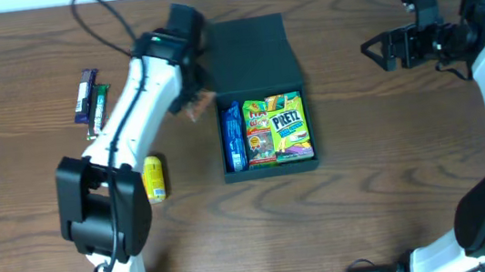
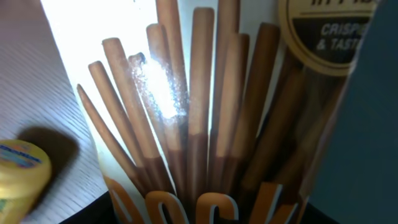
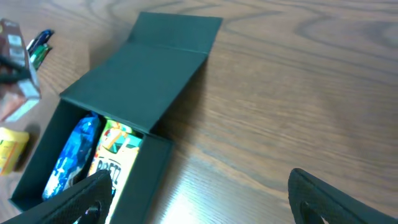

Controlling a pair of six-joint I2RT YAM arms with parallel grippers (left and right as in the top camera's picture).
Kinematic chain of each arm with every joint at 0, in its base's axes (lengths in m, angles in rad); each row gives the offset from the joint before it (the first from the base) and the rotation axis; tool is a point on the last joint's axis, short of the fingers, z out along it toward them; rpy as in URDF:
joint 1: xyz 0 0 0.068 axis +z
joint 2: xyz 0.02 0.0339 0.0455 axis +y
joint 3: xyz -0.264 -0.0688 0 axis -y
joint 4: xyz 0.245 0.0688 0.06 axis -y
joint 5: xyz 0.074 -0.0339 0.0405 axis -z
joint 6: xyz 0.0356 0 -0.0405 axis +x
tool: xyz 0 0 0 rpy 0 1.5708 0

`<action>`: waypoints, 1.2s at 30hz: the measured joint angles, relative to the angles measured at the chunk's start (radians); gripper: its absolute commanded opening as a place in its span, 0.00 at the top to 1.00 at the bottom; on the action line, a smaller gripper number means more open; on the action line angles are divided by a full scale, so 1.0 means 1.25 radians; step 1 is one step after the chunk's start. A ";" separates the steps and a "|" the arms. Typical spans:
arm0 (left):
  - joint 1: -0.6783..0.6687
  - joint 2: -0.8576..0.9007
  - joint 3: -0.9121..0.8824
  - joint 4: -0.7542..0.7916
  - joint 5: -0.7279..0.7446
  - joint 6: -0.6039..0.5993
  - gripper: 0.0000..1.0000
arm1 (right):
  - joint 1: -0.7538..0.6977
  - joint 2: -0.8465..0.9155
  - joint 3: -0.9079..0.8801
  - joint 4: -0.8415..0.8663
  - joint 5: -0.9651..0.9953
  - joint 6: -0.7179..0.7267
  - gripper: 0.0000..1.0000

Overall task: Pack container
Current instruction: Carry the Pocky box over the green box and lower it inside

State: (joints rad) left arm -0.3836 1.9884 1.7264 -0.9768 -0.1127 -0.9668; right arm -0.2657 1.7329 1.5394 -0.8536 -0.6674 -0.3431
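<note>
The container [image 1: 269, 165] sits in the middle of the overhead frame on the wooden table [image 1: 395, 192], with its flap lid [image 1: 250, 53] laid open toward the top edge. Inside lie a blue pack [image 1: 233, 137] on the left, a green and yellow pack [image 1: 259, 132] in the middle and a Pretz pack [image 1: 290, 126] on the right. The left gripper [image 1: 192, 91] hangs just beside the container's upper left corner, clamped on a box of biscuit sticks [image 2: 199, 124]. The right gripper [image 1: 377, 50] hovers at the upper right, well apart from the container, with its fingers spread wide and holding nothing. A yellow tube [image 1: 154, 179] lies at lower left, and two wrapped bars [image 1: 90, 100] at upper left.
</note>
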 measured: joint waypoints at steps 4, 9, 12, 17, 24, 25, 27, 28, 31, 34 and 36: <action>-0.081 0.000 0.002 0.001 0.001 0.034 0.42 | -0.034 0.000 0.000 0.000 0.000 0.000 0.08; -0.193 0.000 0.002 0.038 0.019 0.111 0.41 | -0.050 0.000 0.000 0.000 0.001 0.000 0.07; -0.239 0.000 0.002 0.064 0.025 0.157 0.42 | -0.050 0.000 0.000 0.000 0.001 0.000 0.07; -0.281 0.000 0.002 0.093 0.035 0.214 0.43 | -0.050 0.000 0.000 -0.001 0.001 0.000 0.06; -0.278 0.018 0.002 0.096 0.089 0.262 0.44 | -0.050 0.000 0.000 -0.001 0.001 0.000 0.05; -0.278 0.024 0.002 0.095 0.098 0.269 0.44 | -0.050 0.000 0.000 -0.001 0.001 0.000 0.05; -0.279 0.031 0.002 0.089 0.109 0.272 0.44 | -0.050 0.000 0.000 -0.001 0.001 0.000 0.05; -0.281 0.034 0.002 0.082 0.112 0.275 0.43 | -0.050 0.000 0.000 -0.001 0.001 0.000 0.05; -0.291 0.035 0.002 0.071 0.115 0.281 0.43 | -0.050 0.000 0.000 -0.001 0.001 0.000 0.05; -0.306 0.035 0.002 0.068 0.121 0.292 0.40 | -0.050 0.000 0.000 -0.002 0.001 0.000 0.05; -0.315 0.036 0.002 0.065 0.126 0.296 0.34 | -0.050 0.000 0.000 -0.003 0.001 0.000 0.05</action>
State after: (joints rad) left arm -0.7773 2.0331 1.7287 -0.8951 0.0452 -0.5968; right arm -0.3283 1.7329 1.5394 -0.8574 -0.6666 -0.3431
